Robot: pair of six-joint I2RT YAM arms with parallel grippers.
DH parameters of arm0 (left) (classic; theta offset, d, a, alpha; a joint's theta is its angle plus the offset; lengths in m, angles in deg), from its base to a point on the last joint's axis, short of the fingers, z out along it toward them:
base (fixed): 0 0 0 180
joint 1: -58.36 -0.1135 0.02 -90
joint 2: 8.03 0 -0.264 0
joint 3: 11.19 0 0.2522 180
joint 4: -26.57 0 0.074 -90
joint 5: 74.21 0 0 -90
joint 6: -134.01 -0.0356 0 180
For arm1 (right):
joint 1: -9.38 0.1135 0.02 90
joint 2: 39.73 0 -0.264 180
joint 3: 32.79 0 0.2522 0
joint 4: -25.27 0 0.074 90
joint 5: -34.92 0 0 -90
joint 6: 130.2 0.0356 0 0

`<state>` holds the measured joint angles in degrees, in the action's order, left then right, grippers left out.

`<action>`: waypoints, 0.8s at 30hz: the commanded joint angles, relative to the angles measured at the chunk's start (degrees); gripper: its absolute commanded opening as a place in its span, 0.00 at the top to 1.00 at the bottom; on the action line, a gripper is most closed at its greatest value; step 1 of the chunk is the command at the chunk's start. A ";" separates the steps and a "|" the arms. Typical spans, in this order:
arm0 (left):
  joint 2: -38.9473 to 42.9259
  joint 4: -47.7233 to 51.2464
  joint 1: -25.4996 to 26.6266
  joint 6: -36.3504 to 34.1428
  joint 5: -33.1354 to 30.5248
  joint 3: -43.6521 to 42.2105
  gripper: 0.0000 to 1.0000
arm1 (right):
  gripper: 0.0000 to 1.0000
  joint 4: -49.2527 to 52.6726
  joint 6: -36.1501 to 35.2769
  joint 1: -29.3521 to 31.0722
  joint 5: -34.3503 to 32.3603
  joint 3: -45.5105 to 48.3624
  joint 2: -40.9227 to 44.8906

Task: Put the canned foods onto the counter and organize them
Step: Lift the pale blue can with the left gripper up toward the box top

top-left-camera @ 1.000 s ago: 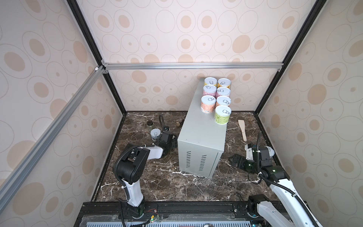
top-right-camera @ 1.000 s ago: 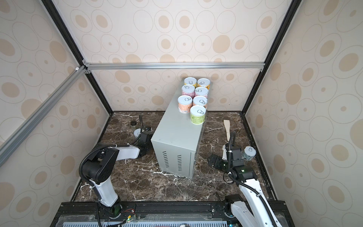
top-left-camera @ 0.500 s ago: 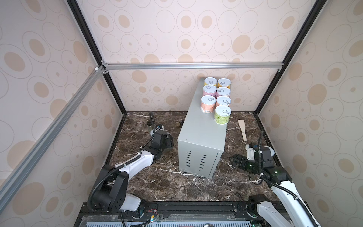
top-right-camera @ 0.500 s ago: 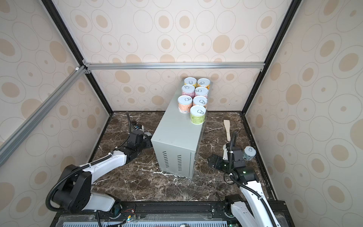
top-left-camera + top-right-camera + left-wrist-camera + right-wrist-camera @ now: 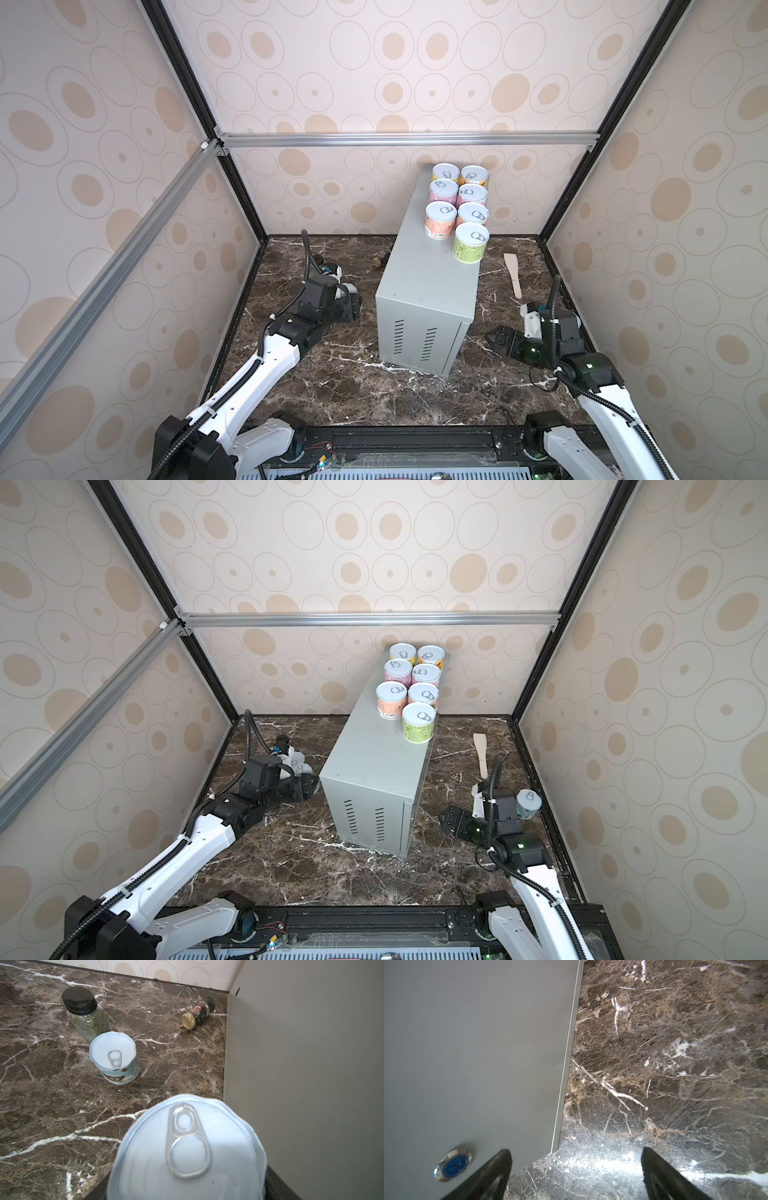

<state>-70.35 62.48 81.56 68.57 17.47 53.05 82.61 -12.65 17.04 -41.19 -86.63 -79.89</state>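
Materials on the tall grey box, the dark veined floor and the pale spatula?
Tall light-grey rectangular box: likely painted sheet metal, matte; sharp folded edges, punched vent slots.
Dark brown veined floor: polished marble or a lookalike; white veins, glare patches.
Pale flat spatula: probably bare wood or bamboo; tan, dull, too small to confirm.

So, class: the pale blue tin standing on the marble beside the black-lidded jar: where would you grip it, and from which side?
I'd grip the tin across its round side wall, coming down from above. It stands upright, flat-topped, with no handle, and the jar crowds one side, so close on the two flanks clear of the jar.
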 commanded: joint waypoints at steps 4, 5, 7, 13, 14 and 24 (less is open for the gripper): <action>2.46 5.99 0.76 -2.68 3.43 8.27 0.50 | 0.01 1.56 -1.16 -0.25 1.71 -1.33 -0.40; 2.56 6.80 0.73 -3.24 3.19 9.78 0.50 | 0.01 1.66 -1.18 -0.24 1.70 -1.41 -0.37; 2.35 8.80 0.83 -4.69 3.08 13.58 0.50 | 0.01 1.75 -1.40 -0.28 1.74 -1.66 -0.20; 1.03 13.50 0.88 -6.47 4.25 24.02 0.50 | 0.01 1.82 -1.62 -0.28 1.69 -1.46 0.26; 0.85 14.04 0.87 -6.67 4.42 25.61 0.51 | 0.01 1.74 -1.62 -0.24 1.81 -1.41 0.38; -2.50 20.26 1.62 -8.24 9.13 40.38 0.50 | 0.01 1.95 -1.89 -0.23 2.48 -1.35 1.56</action>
<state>-72.54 81.72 82.61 62.67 24.53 88.22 83.65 -13.72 17.04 -39.39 -86.94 -79.06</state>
